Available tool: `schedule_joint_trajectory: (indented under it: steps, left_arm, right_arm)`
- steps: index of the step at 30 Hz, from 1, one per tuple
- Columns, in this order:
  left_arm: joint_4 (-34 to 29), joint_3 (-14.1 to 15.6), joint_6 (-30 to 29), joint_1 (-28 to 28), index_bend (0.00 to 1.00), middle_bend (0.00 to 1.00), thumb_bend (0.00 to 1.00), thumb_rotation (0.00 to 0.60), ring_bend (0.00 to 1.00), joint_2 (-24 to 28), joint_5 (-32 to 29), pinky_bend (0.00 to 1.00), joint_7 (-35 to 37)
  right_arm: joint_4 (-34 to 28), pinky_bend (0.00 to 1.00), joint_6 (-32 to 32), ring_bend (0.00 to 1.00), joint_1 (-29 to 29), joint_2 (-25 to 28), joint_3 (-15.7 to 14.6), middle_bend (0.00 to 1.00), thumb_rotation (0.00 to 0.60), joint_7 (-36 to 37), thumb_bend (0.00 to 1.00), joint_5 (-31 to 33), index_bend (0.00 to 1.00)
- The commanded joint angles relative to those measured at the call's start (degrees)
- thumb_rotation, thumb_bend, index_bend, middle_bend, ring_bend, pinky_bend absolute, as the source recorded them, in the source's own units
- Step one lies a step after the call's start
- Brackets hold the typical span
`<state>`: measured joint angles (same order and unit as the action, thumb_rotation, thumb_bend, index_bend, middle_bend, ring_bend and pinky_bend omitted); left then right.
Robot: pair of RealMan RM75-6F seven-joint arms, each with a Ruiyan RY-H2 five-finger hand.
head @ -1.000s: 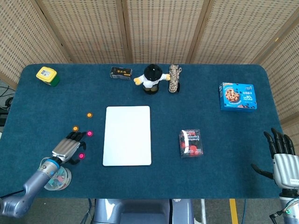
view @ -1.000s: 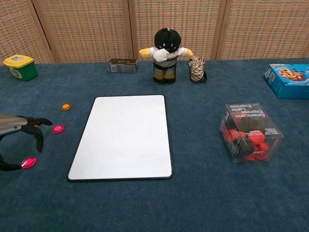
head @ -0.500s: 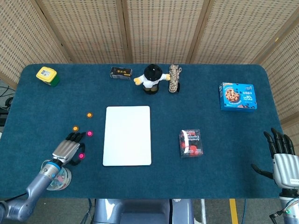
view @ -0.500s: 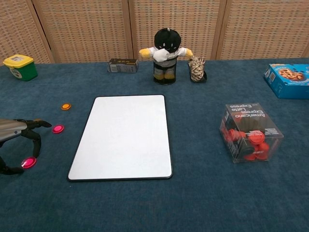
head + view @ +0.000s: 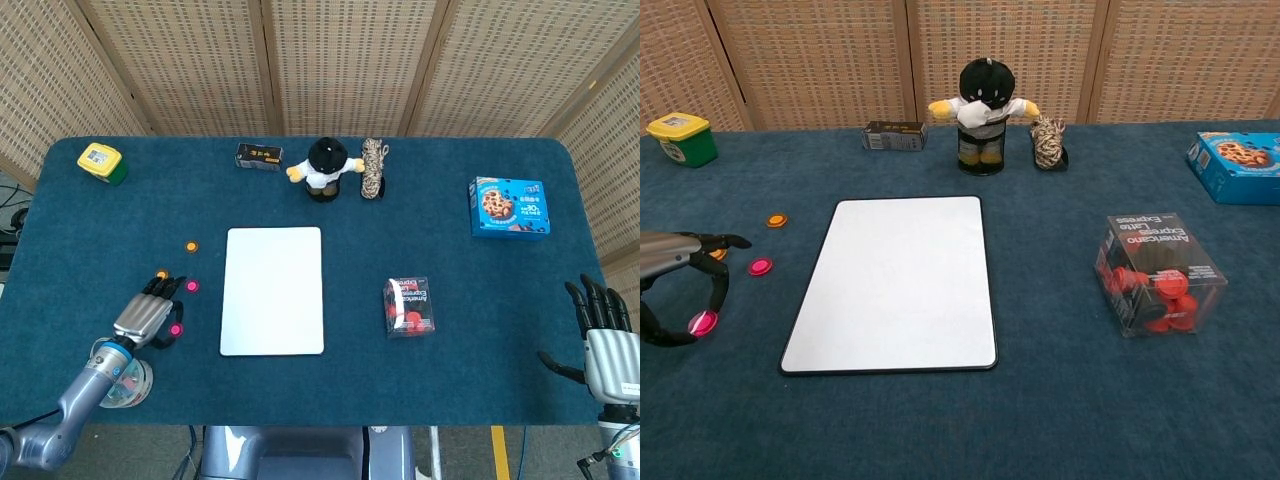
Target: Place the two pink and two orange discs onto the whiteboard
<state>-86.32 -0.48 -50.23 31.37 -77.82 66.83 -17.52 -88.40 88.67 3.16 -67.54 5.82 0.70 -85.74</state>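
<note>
The left hand (image 5: 680, 285) is now closing around the near pink disc (image 5: 702, 323) beside the whiteboard (image 5: 272, 290). The right hand (image 5: 603, 335) is resting released, fingers apart.

left hand (image 5: 147, 317) over small round pink disc (image 5: 176, 329) | flat white rectangular whiteboard (image 5: 272, 290) bare | right hand (image 5: 603, 335) fingers spread, at bench edge

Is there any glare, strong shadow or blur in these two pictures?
Head view: even light, sharp, no glare on the white rectangular whiteboard. Chest view: also sharp; the clear plastic box of red pieces shows faint reflections, and the left hand is cut by the frame edge.
</note>
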Motion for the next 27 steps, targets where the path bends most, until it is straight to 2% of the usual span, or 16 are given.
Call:
schedule_joint_trajectory:
  steps: [1, 6, 11, 13, 15, 17, 18, 22, 27]
  left_arm:
    - [-3.27, -2.32, -0.06, 1.98, 0.61, 0.00, 0.29, 0.600, 0.00, 1.35, -0.15, 0.00, -0.54]
    - [-6.94, -4.39, 0.84, 5.65, 0.61, 0.00, 0.29, 0.600, 0.00, 0.29, -1.88, 0.00, -5.56]
    - [-7.63, -5.39, 2.28, 9.71, 0.60, 0.00, 0.28, 0.600, 0.00, -3.96, -7.50, 0.00, -12.41]
    - [-7.34, -5.29, 2.29, 11.08, 0.50, 0.00, 0.27, 0.600, 0.00, -5.70, -9.78, 0.00, -14.94]
    - [-6.94, -5.25, 1.65, 11.83, 0.23, 0.00, 0.22, 0.600, 0.00, -7.18, -10.89, 0.00, -16.11]
    - [-6.22, -5.46, 0.80, 12.00, 0.09, 0.00, 0.19, 0.600, 0.00, -8.23, -10.71, 0.00, -15.68]
    - [-5.73, -5.62, 0.39, 11.96, 0.06, 0.00, 0.18, 0.600, 0.00, -8.69, -10.25, 0.00, -14.97]
    - [-3.54, -5.82, -0.14, 11.56, 0.06, 0.00, 0.19, 0.600, 0.00, -8.73, -9.24, 0.00, -12.16]
    - [0.39, -5.52, 0.22, 10.00, 0.21, 0.00, 0.28, 0.600, 0.00, -5.80, -8.08, 0.00, -6.57]
  right_arm:
    - [-0.02, 0.00, -0.03, 0.00, 0.00, 0.02, 0.00, 0.00, 0.600, 0.03, 0.00, 0.02, 0.00]
    - [-0.07, 0.00, -0.22, 0.00, 0.05, 0.09, 0.10, 0.00, 0.600, 0.22, 0.00, 0.30, 0.00]
    - [-0.07, 0.00, -0.58, 0.00, 0.08, 0.20, 0.20, 0.00, 0.600, 0.57, 0.00, 0.76, 0.00]
    - [-0.05, 0.00, -0.70, 0.00, 0.07, 0.25, 0.24, 0.00, 0.600, 0.85, 0.00, 0.97, 0.00]
    - [-0.06, 0.00, -0.89, 0.00, 0.07, 0.34, 0.30, 0.00, 0.600, 1.19, 0.00, 1.23, 0.00]
    - [-0.12, 0.00, -1.06, 0.00, 0.08, 0.43, 0.33, 0.00, 0.600, 1.45, 0.00, 1.40, 0.00]
    - [-0.15, 0.00, -1.14, 0.00, 0.09, 0.48, 0.34, 0.00, 0.600, 1.54, 0.00, 1.48, 0.00]
    - [-0.24, 0.00, -1.36, 0.00, 0.09, 0.59, 0.33, 0.00, 0.600, 1.82, 0.00, 1.66, 0.00]
    - [-0.54, 0.00, -1.62, 0.00, 0.07, 0.77, 0.34, 0.00, 0.600, 2.22, 0.00, 1.91, 0.00]
